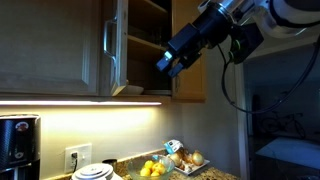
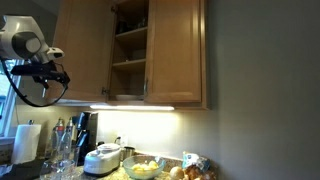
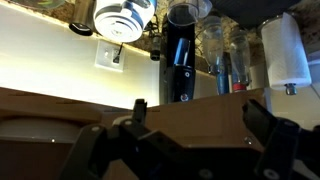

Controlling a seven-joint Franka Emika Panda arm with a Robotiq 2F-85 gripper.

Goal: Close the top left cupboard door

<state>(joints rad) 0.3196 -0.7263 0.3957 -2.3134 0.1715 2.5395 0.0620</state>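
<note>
The top left cupboard door (image 1: 112, 45) is tall, narrow and tan-brown, with a vertical silver bar handle. It stands swung open in front of the open shelves (image 1: 148, 35). My gripper (image 1: 170, 62) hangs in the air to the right of the door, level with its lower half, and does not touch it. In the wrist view the open fingers (image 3: 195, 105) frame a raised-panel wooden face (image 3: 180, 125) with nothing held. In an exterior view the arm and gripper (image 2: 55, 72) are at the far left, beside the open compartment (image 2: 130, 45).
A wider matching door (image 2: 175, 50) is shut to the right of the opening. On the counter below are a black coffee maker (image 1: 15, 142), a white rice cooker (image 2: 103, 158), a bowl of yellow fruit (image 1: 150, 168), bottles and a paper towel roll (image 3: 287, 50).
</note>
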